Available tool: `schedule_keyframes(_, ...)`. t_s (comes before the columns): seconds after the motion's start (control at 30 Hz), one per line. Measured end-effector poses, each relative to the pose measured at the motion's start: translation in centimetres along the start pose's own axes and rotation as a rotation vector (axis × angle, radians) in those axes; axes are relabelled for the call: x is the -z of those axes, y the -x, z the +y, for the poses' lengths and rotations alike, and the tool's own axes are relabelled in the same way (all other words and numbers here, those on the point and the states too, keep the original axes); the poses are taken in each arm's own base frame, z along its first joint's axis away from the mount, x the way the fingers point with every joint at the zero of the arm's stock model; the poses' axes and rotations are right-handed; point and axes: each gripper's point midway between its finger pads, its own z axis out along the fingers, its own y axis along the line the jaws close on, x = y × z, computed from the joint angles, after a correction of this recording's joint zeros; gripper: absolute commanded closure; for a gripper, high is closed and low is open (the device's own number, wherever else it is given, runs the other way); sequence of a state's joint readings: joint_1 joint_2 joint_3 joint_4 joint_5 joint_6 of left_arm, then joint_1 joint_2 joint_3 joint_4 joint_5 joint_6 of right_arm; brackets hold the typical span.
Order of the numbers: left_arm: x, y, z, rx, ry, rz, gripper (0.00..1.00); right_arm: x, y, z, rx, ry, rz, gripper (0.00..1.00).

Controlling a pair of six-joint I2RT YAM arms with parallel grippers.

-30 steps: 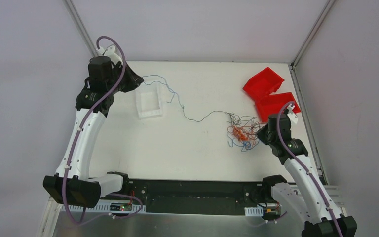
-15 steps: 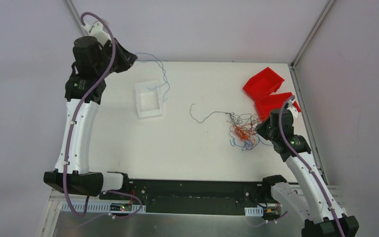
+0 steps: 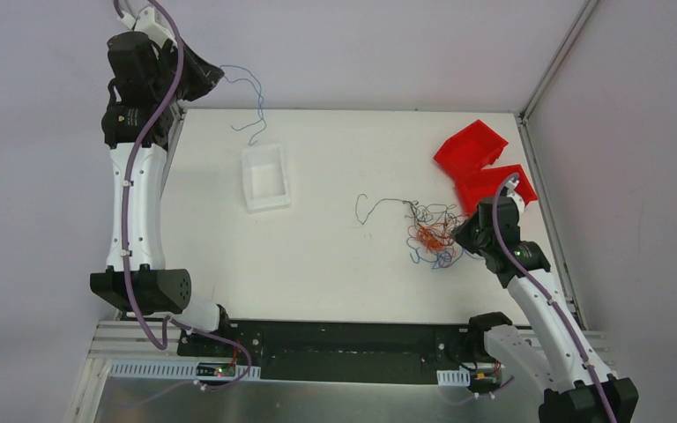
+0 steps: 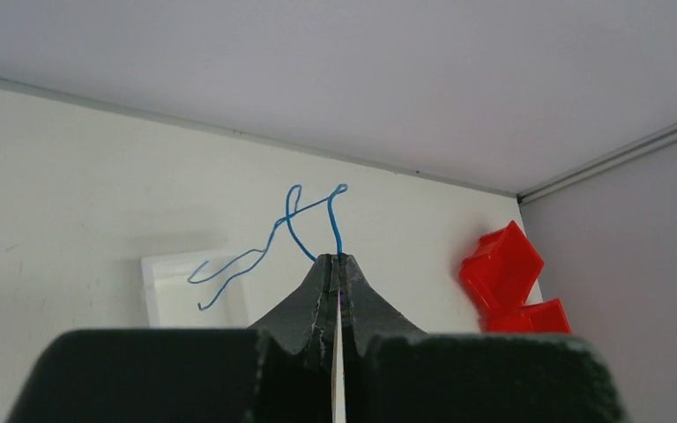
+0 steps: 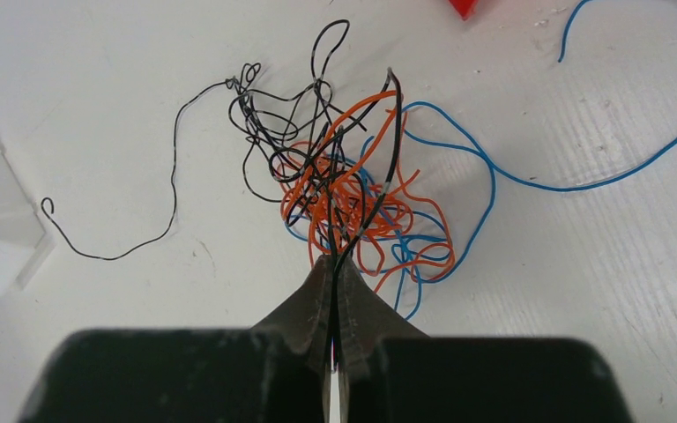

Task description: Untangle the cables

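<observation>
Left jaws pinching a lone blue cable [image 4: 289, 211] at their tips, right jaws pinching strands of the cable tangle [image 5: 344, 203]

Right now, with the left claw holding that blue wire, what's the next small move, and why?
Probably lower the left claw over the white tray and release: its blue wire hangs clear of the tangle, which the right claw grips.
</observation>
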State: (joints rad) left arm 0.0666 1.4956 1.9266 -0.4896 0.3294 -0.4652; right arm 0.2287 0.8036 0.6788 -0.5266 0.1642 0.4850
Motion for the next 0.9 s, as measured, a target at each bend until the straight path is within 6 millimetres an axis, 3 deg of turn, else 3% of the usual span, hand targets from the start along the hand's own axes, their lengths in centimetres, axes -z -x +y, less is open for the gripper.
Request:
schedule_keyframes(0.23, -1.5, -4.1, 2.5, 0.034, 0.043, 0.098, 1.0, -0.3, -0.6, 0.6, -0.002, 0.038, 0.021, 1.0)
schedule_keyframes(0.47, -2.5, -11.4, 6.9, 0.079, 0.134, 0.253, 1.0, -0.5, -1.2, 0.7, -0.002, 0.055, 0.043, 1.0)
schedule_keyframes(0.57, -2.5, -13.1, 8.2, 0.087, 0.171, 0.287, 1.0, -0.6, -1.2, 0.9, -0.002, 0.062, 0.045, 1.0)
schedule_keyframes(0.73, -2.4, -12.4, 7.6, 0.08, 0.157, 0.268, 1.0, -0.7, -1.1, 1.0, -0.002, 0.064, 0.043, 1.0)
schedule_keyframes(0.9, -1.5, -7.5, 4.4, 0.049, 0.075, 0.161, 1.0, -0.8, -1.1, 1.1, -0.002, 0.067, 0.046, 1.0)
